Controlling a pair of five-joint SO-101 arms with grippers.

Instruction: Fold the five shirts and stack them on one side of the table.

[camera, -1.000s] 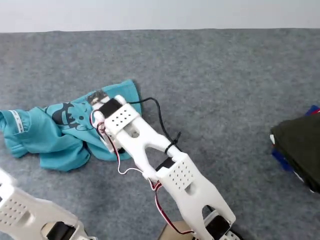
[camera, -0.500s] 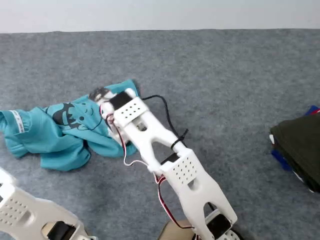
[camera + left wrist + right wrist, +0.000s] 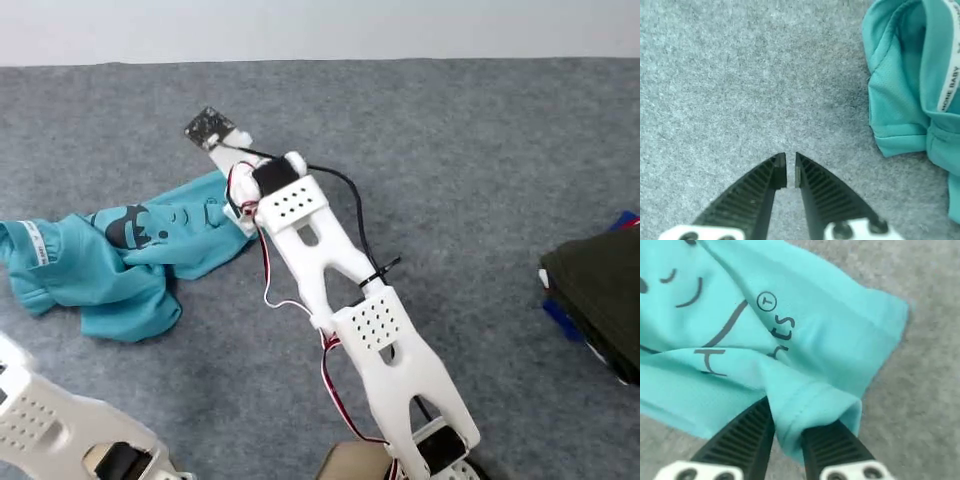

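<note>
Lying crumpled at left of worktop, shirt is pinched at hem fold by right end effector. Left end effector nearly closed, empty, near shirt's edge. Fabric judged light, limp, slip-prone; hemmed corners are best gripped.

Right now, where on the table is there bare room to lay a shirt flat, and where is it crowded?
Bare felt runs along the far edge of the table, and between the right arm and the dark folded stack at the right edge. Crowded: the near left, with the teal shirt in the right gripper and the left arm beside it.
</note>
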